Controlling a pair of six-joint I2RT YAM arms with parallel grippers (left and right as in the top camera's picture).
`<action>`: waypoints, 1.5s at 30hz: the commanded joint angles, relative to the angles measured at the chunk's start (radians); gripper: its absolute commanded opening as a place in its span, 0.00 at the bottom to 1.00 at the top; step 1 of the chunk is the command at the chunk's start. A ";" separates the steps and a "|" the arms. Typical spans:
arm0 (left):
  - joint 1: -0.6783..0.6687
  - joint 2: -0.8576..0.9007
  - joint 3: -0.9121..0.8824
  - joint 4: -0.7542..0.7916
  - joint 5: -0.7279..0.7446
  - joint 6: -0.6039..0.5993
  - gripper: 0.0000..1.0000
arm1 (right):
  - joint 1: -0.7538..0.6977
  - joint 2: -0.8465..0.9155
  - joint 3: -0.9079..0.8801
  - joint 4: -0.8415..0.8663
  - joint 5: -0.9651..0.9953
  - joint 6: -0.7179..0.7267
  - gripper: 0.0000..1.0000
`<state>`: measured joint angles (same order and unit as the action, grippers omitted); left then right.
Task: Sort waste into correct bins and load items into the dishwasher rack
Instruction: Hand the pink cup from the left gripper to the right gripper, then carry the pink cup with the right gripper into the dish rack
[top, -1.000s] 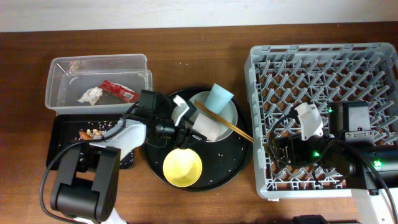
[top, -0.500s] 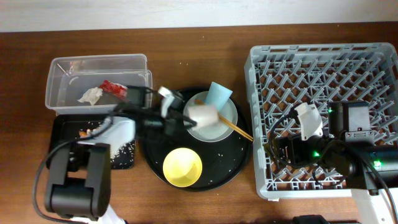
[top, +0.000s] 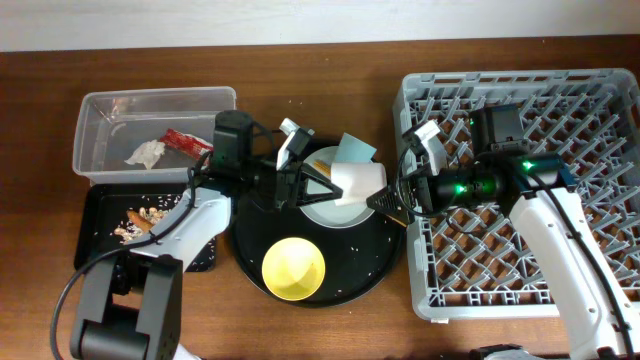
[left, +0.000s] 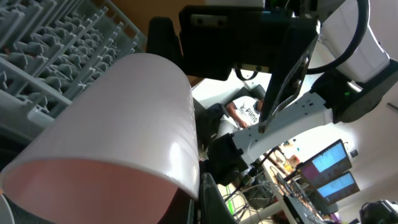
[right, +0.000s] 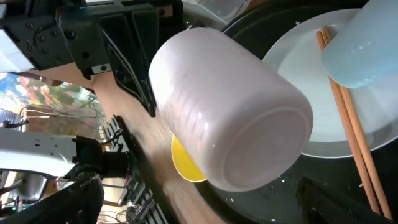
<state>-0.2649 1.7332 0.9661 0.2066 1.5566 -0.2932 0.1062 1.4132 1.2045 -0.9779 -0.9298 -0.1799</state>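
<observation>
My left gripper (top: 326, 186) is shut on the rim of the pink cup (top: 358, 181), holding it on its side above the pale grey plate (top: 328, 213). In the left wrist view the cup (left: 118, 124) fills the lower left of the frame, with one finger (left: 210, 200) against its rim. My right gripper (top: 392, 197) stands open at the cup's base (right: 249, 137), touching nothing that I can see. The light blue cup (top: 353, 152) and the chopsticks (right: 348, 118) lie on the plate. The yellow bowl (top: 294, 268) sits in front of them. The dishwasher rack (top: 560, 270) is at the right.
The dishes rest on a round black tray (top: 372, 268). At the left, the clear tub (top: 100, 108) holds a red wrapper (top: 188, 143) and a white tissue (top: 146, 153). The black rectangular tray (top: 100, 250) in front of it holds food scraps (top: 140, 213).
My left gripper closed on the pink cup, lifted it and swung it right. My right arm came left from over the rack to the cup's base.
</observation>
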 joint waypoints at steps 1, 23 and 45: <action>-0.040 -0.025 0.011 0.023 0.017 -0.018 0.00 | 0.007 0.004 0.011 0.007 -0.020 0.001 0.98; -0.087 -0.026 0.011 0.325 0.018 -0.245 0.00 | -0.022 0.003 0.007 -0.081 -0.055 0.005 0.89; -0.047 -0.026 0.011 0.369 0.018 -0.230 0.36 | -0.024 0.003 0.035 0.183 0.502 0.131 0.59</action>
<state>-0.3264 1.7279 0.9634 0.5564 1.4677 -0.5396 0.1051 1.3994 1.2179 -0.8051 -0.8185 -0.1154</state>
